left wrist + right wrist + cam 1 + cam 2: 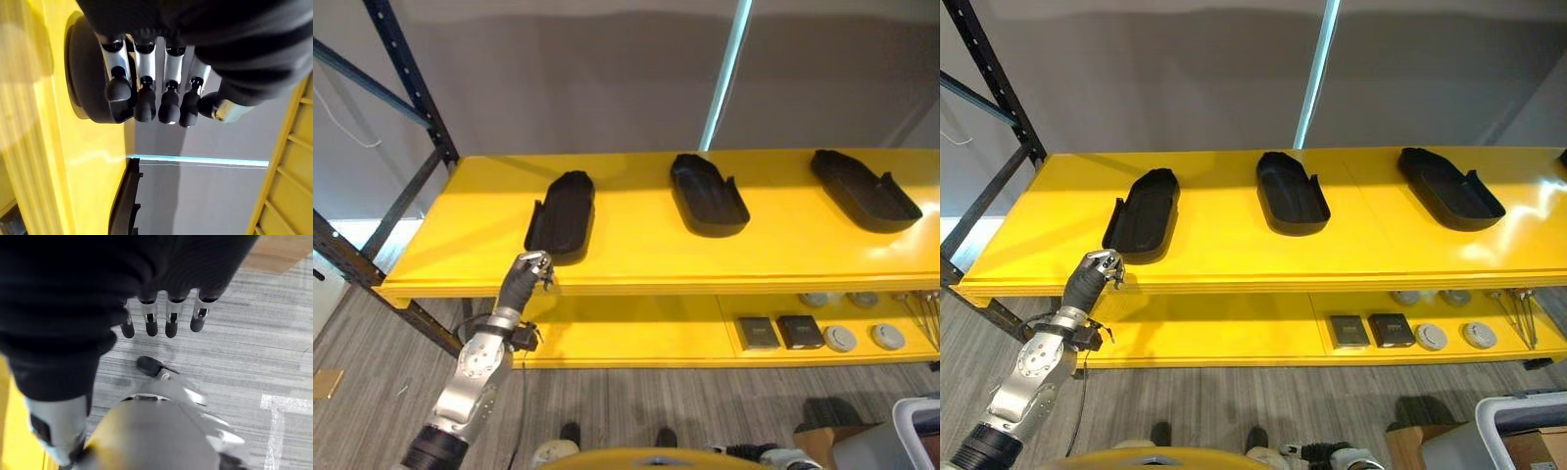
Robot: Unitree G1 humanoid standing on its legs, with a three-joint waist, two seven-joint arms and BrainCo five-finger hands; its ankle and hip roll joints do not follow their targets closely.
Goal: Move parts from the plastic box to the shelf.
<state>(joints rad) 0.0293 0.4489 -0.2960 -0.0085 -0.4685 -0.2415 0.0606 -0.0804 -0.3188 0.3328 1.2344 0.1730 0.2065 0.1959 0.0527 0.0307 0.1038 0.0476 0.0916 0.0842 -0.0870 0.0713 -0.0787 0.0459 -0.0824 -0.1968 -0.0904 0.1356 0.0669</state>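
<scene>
Where the yellow shelf (pixel 646 257) spans the head views, we see three black parts lying on its top board: a left part (pixel 562 213), a middle part (pixel 707 194) and a right part (pixel 864 189), well apart from one another along the board. The left part lies closest to the shelf's front edge, the other two farther back toward the grey wall behind the shelf.

Our left hand (pixel 530 268) is raised at the shelf's front edge, just in front of the near end of the left part. In the left wrist view its fingers (pixel 145 100) hang loosely side by side with the thumb apart, relaxed and curled round nothing; the rounded end of the left part (pixel 84 78) shows just past them on the yellow board, and we cannot tell whether any fingertip touches it.

Our right hand (pixel 161 308) shows in its own wrist view, pointing down over the grey carpet (pixel 254 342) away from the shelf, its fingers straight, a little apart and empty.

On the shelf's lower board, toward the right, lie two dark square items (pixel 779 332) and some round pale discs (pixel 864 337). A grey plastic box (pixel 913 431) stands on the floor in front of the shelf's right end, with a cardboard piece beside it.
</scene>
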